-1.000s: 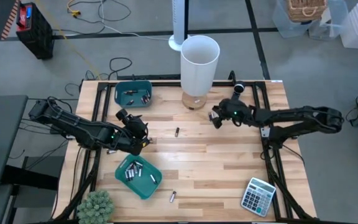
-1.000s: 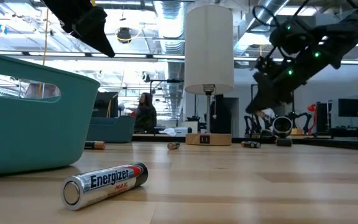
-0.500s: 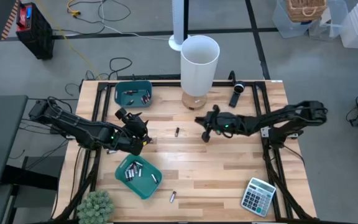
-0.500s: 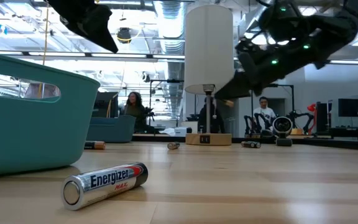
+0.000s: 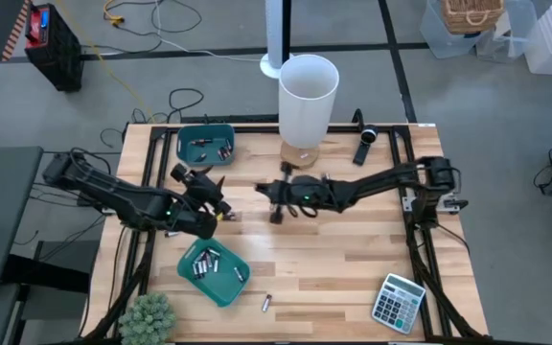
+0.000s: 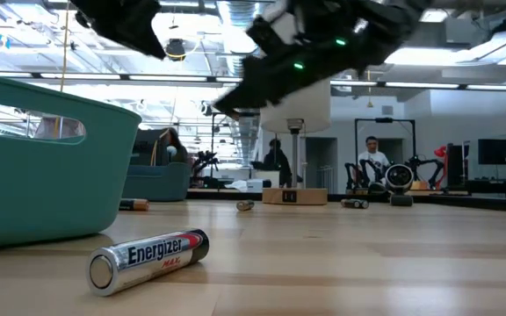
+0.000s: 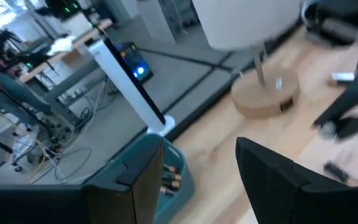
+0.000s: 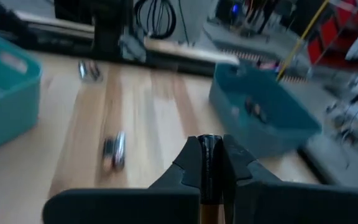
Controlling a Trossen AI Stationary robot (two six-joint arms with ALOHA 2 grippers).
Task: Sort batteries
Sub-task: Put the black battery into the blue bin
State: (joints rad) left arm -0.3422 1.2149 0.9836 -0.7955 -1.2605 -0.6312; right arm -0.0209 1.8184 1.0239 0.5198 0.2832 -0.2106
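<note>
Teal bins (image 5: 206,144) (image 5: 215,271) hold batteries (image 5: 203,263); one cell (image 6: 149,257) loose at front edge. Right gripper (image 5: 276,213) closed on a battery, over centre. Left gripper (image 5: 220,204) open, empty, betw. bins.

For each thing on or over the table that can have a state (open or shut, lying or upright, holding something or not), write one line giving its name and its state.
Left gripper: open, holding nothing.
Right gripper: shut, over the table's middle.
Far bin: upright, batteries inside.
Near bin: upright, batteries inside.
Front battery: lying on its side, outside the bins.
Lamp: upright.
Calculator: lying flat at the corner.
</note>
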